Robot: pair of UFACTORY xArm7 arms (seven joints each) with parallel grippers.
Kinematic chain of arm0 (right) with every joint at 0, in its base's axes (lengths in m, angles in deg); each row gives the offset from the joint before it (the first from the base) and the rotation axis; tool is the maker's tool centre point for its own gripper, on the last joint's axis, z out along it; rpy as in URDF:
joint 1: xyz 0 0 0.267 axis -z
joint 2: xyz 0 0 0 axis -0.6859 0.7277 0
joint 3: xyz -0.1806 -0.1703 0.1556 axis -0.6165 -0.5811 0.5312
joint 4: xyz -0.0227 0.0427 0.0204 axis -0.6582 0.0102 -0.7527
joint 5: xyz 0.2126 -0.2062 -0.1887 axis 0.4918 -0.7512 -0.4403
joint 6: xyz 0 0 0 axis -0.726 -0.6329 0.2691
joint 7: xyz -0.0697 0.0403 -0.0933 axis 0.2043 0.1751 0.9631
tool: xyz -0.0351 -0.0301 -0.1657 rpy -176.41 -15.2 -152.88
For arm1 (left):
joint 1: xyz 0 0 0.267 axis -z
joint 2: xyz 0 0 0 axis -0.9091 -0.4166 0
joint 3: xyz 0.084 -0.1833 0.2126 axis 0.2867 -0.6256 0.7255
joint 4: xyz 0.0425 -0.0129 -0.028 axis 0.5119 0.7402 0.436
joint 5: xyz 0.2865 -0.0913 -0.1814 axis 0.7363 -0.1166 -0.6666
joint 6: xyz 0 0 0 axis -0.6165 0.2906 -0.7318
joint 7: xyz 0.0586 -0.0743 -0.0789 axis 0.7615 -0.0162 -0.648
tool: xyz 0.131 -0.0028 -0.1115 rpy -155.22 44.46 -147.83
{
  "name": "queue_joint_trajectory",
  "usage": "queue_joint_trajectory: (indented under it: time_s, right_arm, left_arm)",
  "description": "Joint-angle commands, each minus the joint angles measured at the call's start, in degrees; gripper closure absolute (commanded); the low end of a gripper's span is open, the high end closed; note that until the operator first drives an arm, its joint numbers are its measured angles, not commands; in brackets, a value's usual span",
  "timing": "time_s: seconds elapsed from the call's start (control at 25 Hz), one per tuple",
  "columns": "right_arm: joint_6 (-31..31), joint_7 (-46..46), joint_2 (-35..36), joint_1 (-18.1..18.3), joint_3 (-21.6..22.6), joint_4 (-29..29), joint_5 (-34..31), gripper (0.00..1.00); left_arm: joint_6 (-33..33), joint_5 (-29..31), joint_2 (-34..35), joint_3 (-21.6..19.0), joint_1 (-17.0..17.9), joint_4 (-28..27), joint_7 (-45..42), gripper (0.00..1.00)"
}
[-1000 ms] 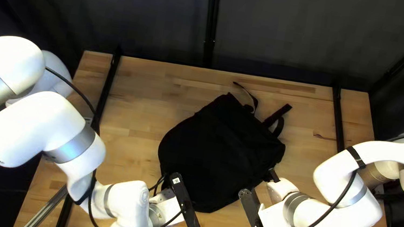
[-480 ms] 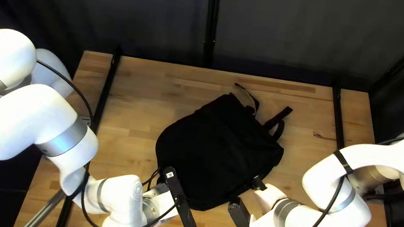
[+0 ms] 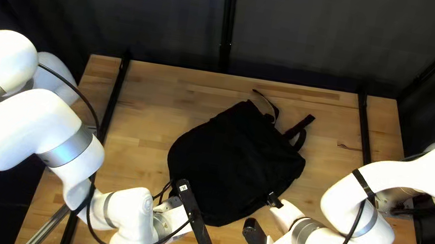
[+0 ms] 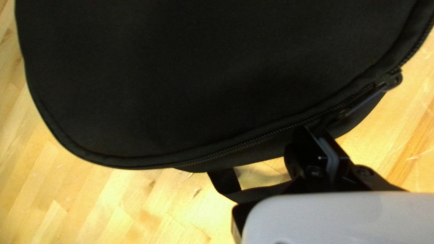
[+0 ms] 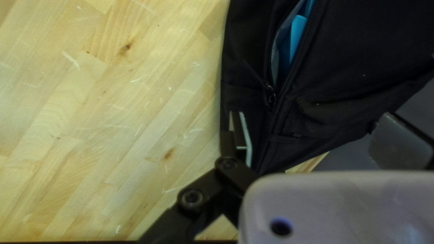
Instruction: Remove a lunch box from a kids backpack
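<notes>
1 partly unzipped backpack [image 3: 234,160] shows something blue [image 5: 296,34]

In the backpack [image 5: 352,54], an opening [image 5: 277,54] is gaping narrowly (a slim way in), a blue item [image 5: 296,34] crowding it.

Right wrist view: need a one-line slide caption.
Open right tool over the edge of a black backpack on a wooden table, zipper parted, something blue inside.

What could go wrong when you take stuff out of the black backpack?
My open right gripper might pinch the backpack's cloth instead of what's inside. The bright blue item shows through just a narrow zipper opening, so it could snag on the teeth.
</notes>
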Motion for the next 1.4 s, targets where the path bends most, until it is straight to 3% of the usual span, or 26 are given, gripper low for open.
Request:
queue_joint_trajectory:
  time_s: [0.04, 0.28, 0.48, 0.76, 0.84, 0.88, 1.08, 1.2, 1.24, 1.28, 1.36, 1.4]
  right_arm:
    - [-0.6, -0.8, -0.3, -0.3, 0.2, 1.2, -1.8, 0.00]
    - [-16.3, -11.9, -0.3, 1.5, -3.4, 10.8, -20.0, 0.00]
    - [-21.9, -19.1, 2.9, 2.4, -5.5, 12.0, -31.8, 0.00]
    - [-22.6, -21.5, 6.4, 2.4, -6.3, 10.4, -36.3, 0.00]
    - [-22.6, -22.0, 6.9, 2.4, -6.5, 10.2, -37.1, 0.17]
    - [-22.6, -21.9, 7.0, 2.4, -6.5, 10.1, -37.1, 0.19]
    - [-22.4, -20.0, 5.8, 2.7, -6.4, 9.8, -36.3, 0.15]
    - [-22.4, -19.3, 5.4, 2.8, -6.6, 9.7, -36.3, 0.20]
    - [-22.3, -19.1, 5.5, 2.9, -6.7, 9.6, -36.5, 0.37]
    - [-22.3, -19.1, 5.6, 3.0, -6.8, 9.5, -36.7, 0.47]
    - [-22.3, -18.9, 5.9, 3.1, -7.0, 9.2, -37.2, 0.92]
    - [-22.3, -18.9, 6.1, 3.1, -7.0, 9.1, -37.4, 0.97]
  left_arm:
    - [-1.1, -1.1, 1.2, -0.3, 0.1, 0.0, 1.7, 1.00]
    - [-1.8, -1.1, 1.5, -0.5, 0.3, -0.3, 2.2, 1.00]
    - [-1.5, -0.7, 1.9, -0.5, 0.4, 0.4, 1.8, 1.00]
    - [-1.4, -0.6, 2.2, -0.7, 0.5, 0.7, 1.3, 1.00]
    - [-1.3, -0.6, 2.2, -0.7, 0.5, 0.7, 1.3, 1.00]
    - [-1.3, -0.5, 2.2, -0.7, 0.5, 0.7, 1.3, 1.00]
    - [-1.3, -0.6, 2.3, -0.7, 0.5, 0.6, 1.5, 1.00]
    - [-1.0, -0.6, 2.3, -0.7, 0.5, 0.7, 1.5, 1.00]
    - [-1.0, -0.6, 2.3, -0.7, 0.5, 0.7, 1.4, 1.00]
    - [-0.9, -0.6, 2.3, -0.7, 0.5, 0.8, 1.4, 1.00]
    - [-0.9, -0.5, 2.3, -0.7, 0.5, 0.8, 1.3, 1.00]
    - [-0.9, -0.5, 2.3, -0.7, 0.5, 0.8, 1.3, 1.00]
